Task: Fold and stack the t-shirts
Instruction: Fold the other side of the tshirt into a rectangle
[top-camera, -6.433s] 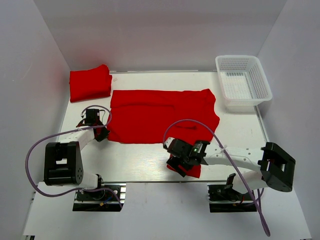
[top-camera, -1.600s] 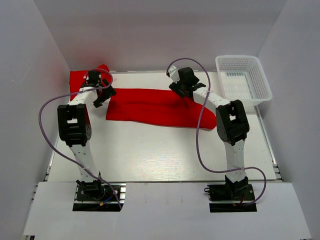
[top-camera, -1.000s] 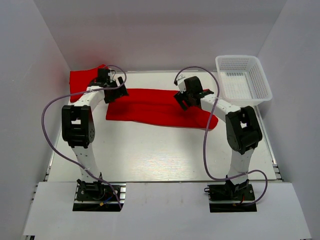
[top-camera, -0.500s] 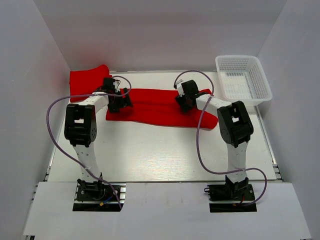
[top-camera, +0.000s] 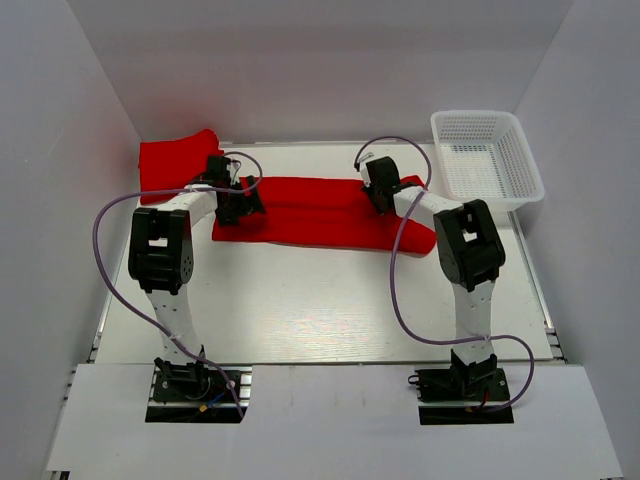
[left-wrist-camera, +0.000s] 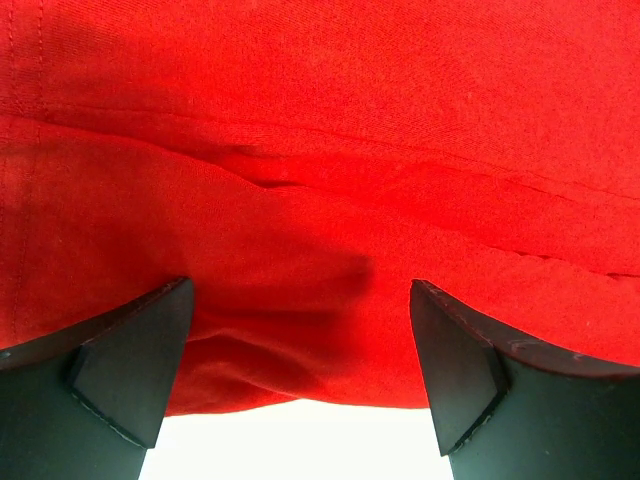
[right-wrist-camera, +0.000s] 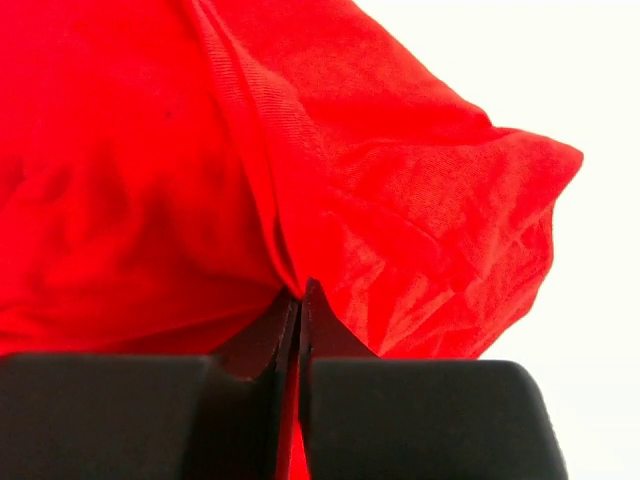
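Top view: wrists hide both sets of fingertips. The long t-shirt (top-camera: 320, 215) lies across the far table (top-camera: 320, 310). The left gripper (left-wrist-camera: 300, 375) is spread wide over its left end, and the right gripper (right-wrist-camera: 300, 320) is clamped on a fold at its right end. The left arm partly covers the folded t-shirt (top-camera: 170, 170), far left. White surface shows nearer; the basket (top-camera: 487, 165) stands far right.

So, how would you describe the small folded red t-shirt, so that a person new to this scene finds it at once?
Start at the white table and go to its far left corner, opposite the white mesh basket on the far right. There lies the folded t-shirt, a compact red bundle. The long red t-shirt beside it is a wide strip across the table instead.
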